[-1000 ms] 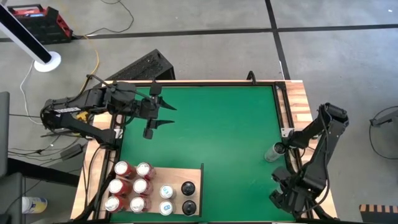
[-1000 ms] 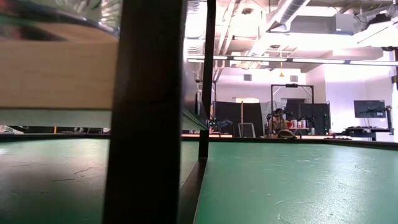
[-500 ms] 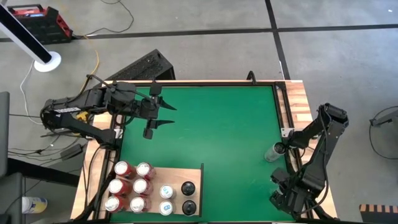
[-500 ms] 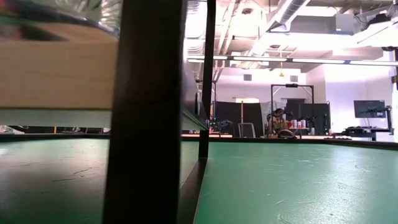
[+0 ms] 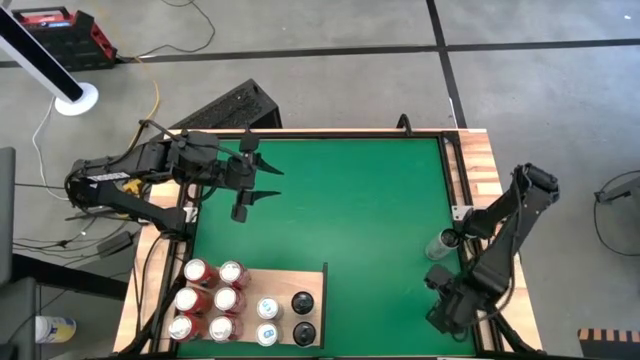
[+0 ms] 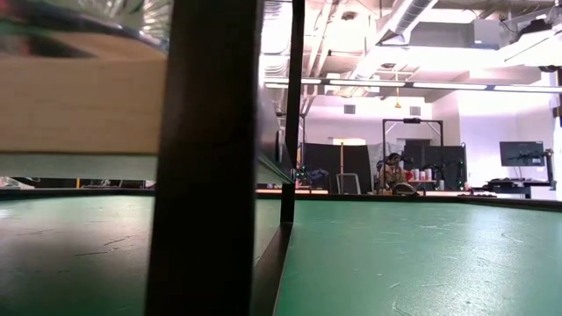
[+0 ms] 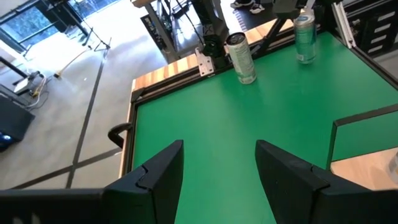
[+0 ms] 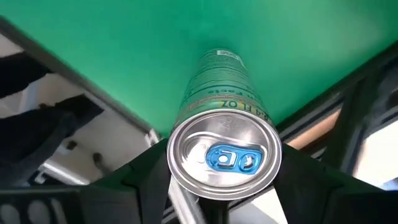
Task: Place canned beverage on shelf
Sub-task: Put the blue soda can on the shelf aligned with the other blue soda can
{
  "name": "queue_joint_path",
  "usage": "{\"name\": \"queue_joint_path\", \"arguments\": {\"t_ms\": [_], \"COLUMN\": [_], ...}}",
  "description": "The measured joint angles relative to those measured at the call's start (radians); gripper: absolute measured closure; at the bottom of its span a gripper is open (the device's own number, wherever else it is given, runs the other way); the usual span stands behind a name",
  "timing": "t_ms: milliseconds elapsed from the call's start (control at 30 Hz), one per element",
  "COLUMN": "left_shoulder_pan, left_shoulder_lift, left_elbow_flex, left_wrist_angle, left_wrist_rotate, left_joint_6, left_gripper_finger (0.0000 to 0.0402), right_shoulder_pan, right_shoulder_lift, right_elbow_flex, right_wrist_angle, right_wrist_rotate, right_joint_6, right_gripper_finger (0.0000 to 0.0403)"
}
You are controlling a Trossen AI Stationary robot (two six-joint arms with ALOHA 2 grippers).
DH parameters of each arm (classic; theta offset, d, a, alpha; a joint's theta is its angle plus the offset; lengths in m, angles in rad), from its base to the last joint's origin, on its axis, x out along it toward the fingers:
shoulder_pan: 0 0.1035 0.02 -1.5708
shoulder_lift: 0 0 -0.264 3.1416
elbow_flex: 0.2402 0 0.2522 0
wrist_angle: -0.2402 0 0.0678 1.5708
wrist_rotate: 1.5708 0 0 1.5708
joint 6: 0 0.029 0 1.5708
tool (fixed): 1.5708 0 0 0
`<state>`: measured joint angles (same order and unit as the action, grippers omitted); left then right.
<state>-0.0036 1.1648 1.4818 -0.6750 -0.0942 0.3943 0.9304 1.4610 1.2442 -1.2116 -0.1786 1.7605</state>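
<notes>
Two jaws: right jaws [image 8: 221, 186] flank the can [image 8: 222, 146], grip uncertain; left jaws [image 7: 217, 168] wide, idle.
Can: upright, bench's right edge.
Shelf [image 5: 310, 283]: near-left, slot free.

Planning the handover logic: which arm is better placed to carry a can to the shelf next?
Right. Its tool already straddles a green can; the left tool hangs open over bare mat, far from the cans.

**print on one can only**

the green can [image 8: 222, 93] carries a legible marking: "fl oz" below its silver rim, preceded by a partly cut-off figure that may be "4". a pale label panel farther down its side is too small to read.
</notes>
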Motion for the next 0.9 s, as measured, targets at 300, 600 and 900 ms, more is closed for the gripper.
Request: {"name": "queue_joint_path", "arguments": {"t_ms": [300,600,900], "left_shoulder_pan": [0.0,0.0,0.0], "left_shoulder_lift": [0.0,0.0,0.0], "left_elbow_flex": [0.0,0.0,0.0], "left_wrist_angle": [-0.066,-0.192,-0.203], "left_wrist_rotate": [0.003,0.012,0.011], "left_joint_6": [-0.067,-0.149,-0.182], "left_gripper_finger": [0.0216,0.0216,0.0216], "right_shoulder_pan": [-0.297,-0.729,-0.983], "right_shoulder_lift": [-0.05,-0.031,-0.006], "right_elbow_flex": [0.102,0.196,0.208], "right_wrist_angle": [-0.25,-0.179,0.144], "right_wrist_rotate": [0.104,0.216,0.208], "right_joint_6": [-0.375,-0.862,-1.163], "right_gripper_finger": [0.0143,0.0143,0.0143]}}
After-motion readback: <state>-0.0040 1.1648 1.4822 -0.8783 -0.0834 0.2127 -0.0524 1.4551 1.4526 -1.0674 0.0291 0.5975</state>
